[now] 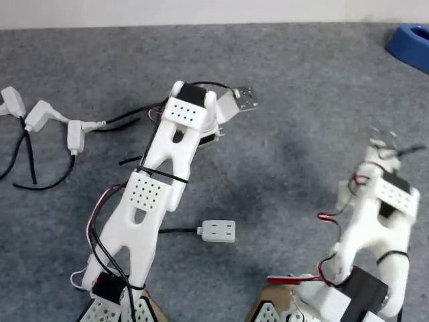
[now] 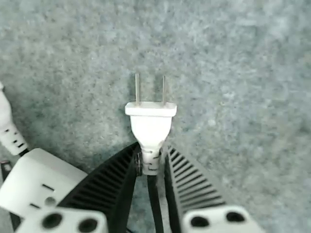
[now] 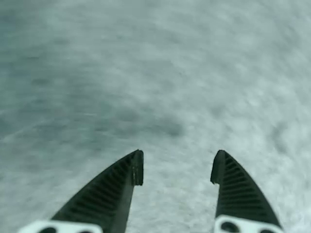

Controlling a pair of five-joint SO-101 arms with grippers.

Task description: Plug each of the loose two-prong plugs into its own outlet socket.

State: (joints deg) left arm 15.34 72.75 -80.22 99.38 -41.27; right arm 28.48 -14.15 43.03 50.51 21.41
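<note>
A: While clamping the two-prong plug [image 2: 149, 121] only by its thin neck, left gripper [image 2: 150, 156] closed tight on it, risks a pivot on first contact with a socket face; could bend the prongs too if brought in skewed.
B: Agreed; held low at the grey mat [image 2: 233, 58], prongs pointing away from the wrist; looks straight for now.
A: Worth watching the black cord [image 2: 154, 204] running back between the fingers; could snag under the left arm [image 1: 151, 194] and tug the plug off line.
B: Also a white socket block [image 2: 29, 187] just beside the left fingers; easy to nudge; can't tell whether meant as the target.
A: Second socket [image 1: 218, 231] lying on the mat beside that arm, apparently unanchored; likely to slide rather than accept the prongs unless braced.
B: Right gripper [image 3: 177, 167] part open, holding nothing, over bare mat; could do the bracing.
A: Room: open mat between the two arms; crowded at the far left with loose plugs [image 1: 39, 115] and tangled cords; blue bin [image 1: 410, 43] off at the far right corner, well apart; mat's far edge beyond the held plug, not close.
</note>
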